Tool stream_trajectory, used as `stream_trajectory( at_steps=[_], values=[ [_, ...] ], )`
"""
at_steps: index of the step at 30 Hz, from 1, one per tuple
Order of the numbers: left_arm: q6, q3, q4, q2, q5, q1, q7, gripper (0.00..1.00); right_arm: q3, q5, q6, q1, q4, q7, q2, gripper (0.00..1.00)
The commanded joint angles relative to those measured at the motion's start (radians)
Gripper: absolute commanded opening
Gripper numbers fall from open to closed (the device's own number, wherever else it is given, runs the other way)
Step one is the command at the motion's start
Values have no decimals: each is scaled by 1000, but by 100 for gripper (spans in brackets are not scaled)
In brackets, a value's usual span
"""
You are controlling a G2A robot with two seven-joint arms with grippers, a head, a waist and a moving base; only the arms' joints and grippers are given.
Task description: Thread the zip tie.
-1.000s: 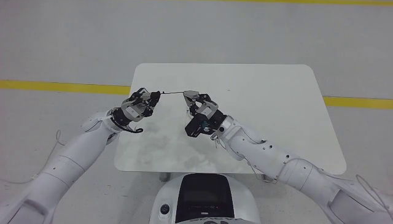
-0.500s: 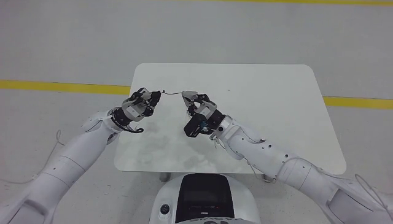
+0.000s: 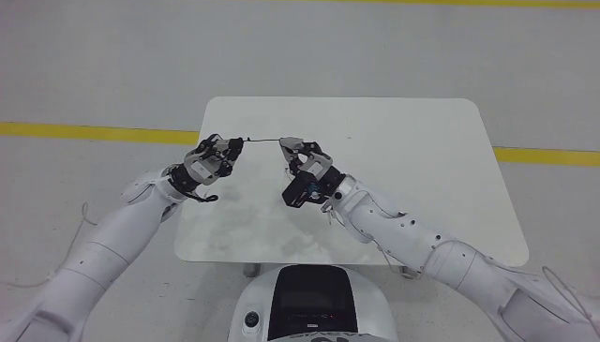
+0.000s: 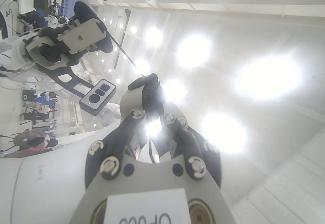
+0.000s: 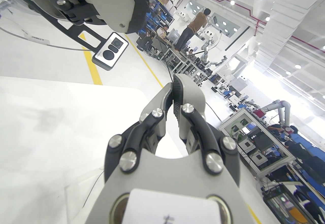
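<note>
Jaws of the right gripper [image 5: 173, 90] are pressed together on the zip tie [image 5: 167, 67], pinching the thin black strip close to one end. The left gripper [image 4: 149, 83] also looks clamped on the strip, though ceiling glare washes out part of its fingers. In the top view the two grippers face each other left of the frame's centre, near but not touching. The tie runs between them as a nearly straight, level line above the left part of the white table [image 3: 422, 155], lifted off the surface.

Whether the threading is already done is something I can't tell from these views. The locking head sits just outside the left fingers.

What the next move calls for depends on that, so it can't be told either. For now each grip has to be firm enough that the slick strip does not twist or slip out.
</note>
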Motion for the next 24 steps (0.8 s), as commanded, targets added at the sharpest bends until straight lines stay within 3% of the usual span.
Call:
stream_trajectory(
  at_steps=[1,12,13,14,19,24],
  values=[
    [3,-9,3,-1,4,3,-1,0,1,0,2,-2,-1,0,1,0],
    [18,-55,3,-9,25,26,-3,0,4,0,3,-6,-4,-2,4,0],
    [20,-58,3,-10,28,29,-2,0,3,0,-1,-5,-4,-4,5,28],
    [21,-60,3,-11,30,30,-1,0,5,0,-4,-8,-6,-5,4,100],
    [28,-79,2,-16,27,37,-7,0,25,0,-55,-19,-2,-3,2,100],
    [32,-116,9,-15,28,48,-17,0,79,57,-145,-48,15,-30,6,100]
  ],
)
